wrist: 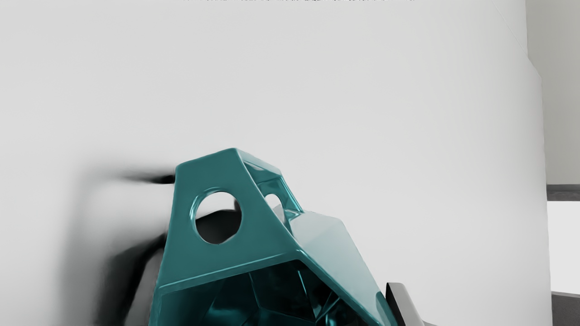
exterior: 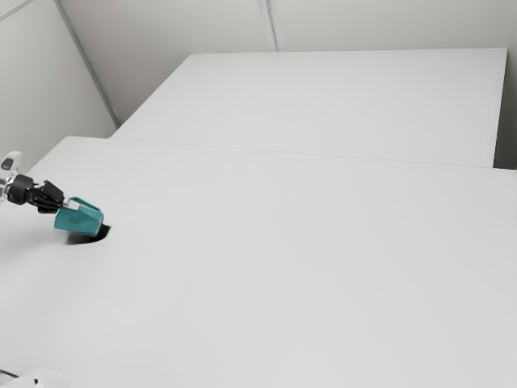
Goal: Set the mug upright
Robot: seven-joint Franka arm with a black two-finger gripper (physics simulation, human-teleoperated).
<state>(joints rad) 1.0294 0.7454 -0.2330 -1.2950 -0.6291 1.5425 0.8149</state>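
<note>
Exterior view: teal faceted mug (exterior: 79, 222) located at the left of the frame, just below mid-height, tilted and not upright, over the white table (exterior: 283, 250). Black two-finger gripper (exterior: 71, 205) is closed on the mug, reaching in from the left edge. Dark shadow (exterior: 103, 234) noted directly beside the mug's lower end. Wrist view: one finger bears on each of two opposite sides; the mug's hollow interior faces the camera.
</note>
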